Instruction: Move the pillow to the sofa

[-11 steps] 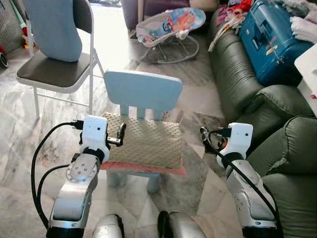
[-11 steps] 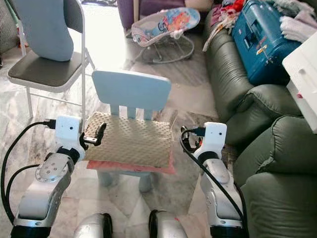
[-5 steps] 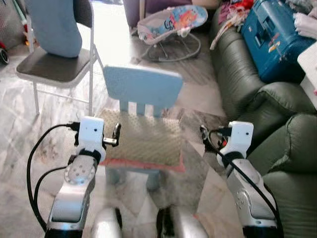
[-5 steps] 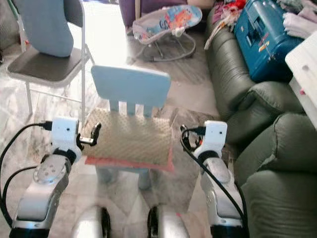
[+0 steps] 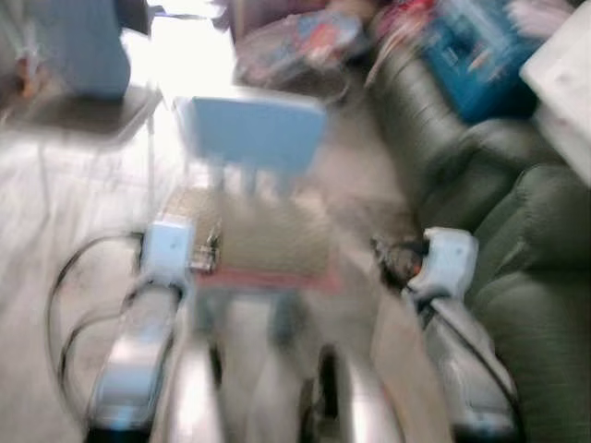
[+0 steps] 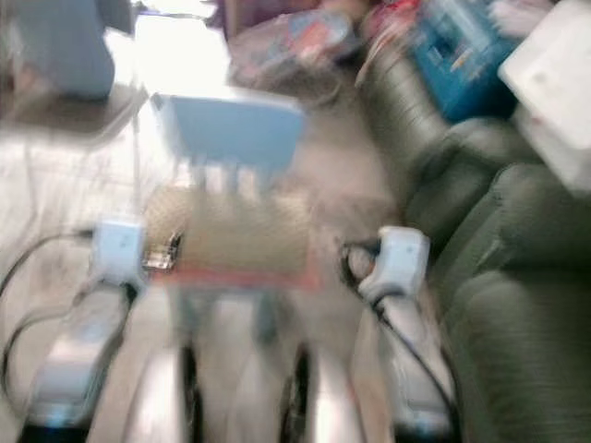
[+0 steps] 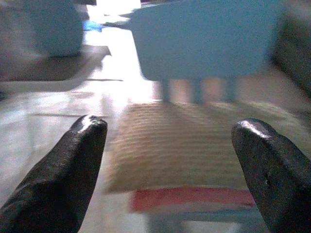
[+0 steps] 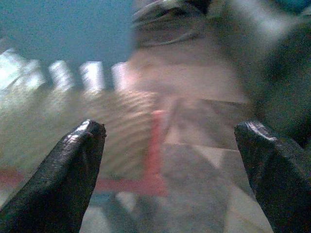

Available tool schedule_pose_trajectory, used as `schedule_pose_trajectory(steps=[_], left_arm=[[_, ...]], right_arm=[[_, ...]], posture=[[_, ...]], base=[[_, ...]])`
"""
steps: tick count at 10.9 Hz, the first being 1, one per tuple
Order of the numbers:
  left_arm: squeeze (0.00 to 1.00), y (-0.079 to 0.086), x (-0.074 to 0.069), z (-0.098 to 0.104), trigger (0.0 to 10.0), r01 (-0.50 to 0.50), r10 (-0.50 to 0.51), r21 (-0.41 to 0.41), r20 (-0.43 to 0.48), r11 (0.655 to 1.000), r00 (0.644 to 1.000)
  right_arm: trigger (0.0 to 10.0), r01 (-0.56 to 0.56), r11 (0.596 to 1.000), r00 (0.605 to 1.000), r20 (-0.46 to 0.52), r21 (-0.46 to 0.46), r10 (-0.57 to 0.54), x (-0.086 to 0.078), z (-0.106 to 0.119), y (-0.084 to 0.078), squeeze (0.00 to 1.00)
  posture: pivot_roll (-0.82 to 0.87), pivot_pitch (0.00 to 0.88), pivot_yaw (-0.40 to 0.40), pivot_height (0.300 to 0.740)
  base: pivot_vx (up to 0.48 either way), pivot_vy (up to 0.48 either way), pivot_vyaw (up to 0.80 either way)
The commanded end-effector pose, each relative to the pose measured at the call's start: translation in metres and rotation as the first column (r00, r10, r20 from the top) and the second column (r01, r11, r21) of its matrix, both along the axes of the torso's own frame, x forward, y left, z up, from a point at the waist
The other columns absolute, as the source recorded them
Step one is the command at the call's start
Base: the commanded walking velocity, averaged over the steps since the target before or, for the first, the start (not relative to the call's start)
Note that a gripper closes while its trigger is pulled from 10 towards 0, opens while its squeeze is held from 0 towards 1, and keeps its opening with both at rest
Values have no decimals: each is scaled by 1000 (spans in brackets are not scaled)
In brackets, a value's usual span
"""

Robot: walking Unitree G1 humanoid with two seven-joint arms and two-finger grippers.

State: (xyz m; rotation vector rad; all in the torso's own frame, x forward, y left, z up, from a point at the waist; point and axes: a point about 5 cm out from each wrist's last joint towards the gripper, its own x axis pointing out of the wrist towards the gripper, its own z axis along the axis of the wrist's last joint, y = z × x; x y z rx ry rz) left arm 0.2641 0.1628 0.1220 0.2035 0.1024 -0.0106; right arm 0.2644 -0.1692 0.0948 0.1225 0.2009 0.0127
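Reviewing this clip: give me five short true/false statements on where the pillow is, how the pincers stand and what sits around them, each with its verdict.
1. The pillow lies on the seat of the small light blue chair. True.
2. The left pincer is shut on the pillow. False: its fingers stand wide apart with the pillow ahead of them, not gripped.
3. The right pincer is open. True.
4. The pillow already rests on the green sofa. False: it is on the chair; the sofa is to the robot's right.
5. A blue suitcase lies on the floor by the chair. False: it sits up on the sofa.
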Motion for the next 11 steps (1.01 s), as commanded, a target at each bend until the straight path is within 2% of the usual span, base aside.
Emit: schedule_pose_trajectory(steps=[1, 6, 11], left_arm=[[0, 6, -4, -16, 10000, -37, 39, 21, -77, 999, 996], [0, 8, 0, -14, 10000, -38, 40, 31, -64, 999, 997], [0, 6, 1, -16, 10000, -26, 28, 30, -67, 999, 997]], right_arm=[[10000, -9, 1000, 1000, -1, 9, 9, 0, 0, 3, 0], [10000, -46, 999, 999, 0, 26, 46, 1, -1, 8, 0], [10000, -86, 996, 996, 21, 19, 86, 2, 3, 12, 0]], posture=[[-48, 115, -77, 625], [-47, 110, -78, 625], [-51, 108, -81, 625]], base=[[0, 0, 0], [0, 0, 0], [304, 304, 0]])
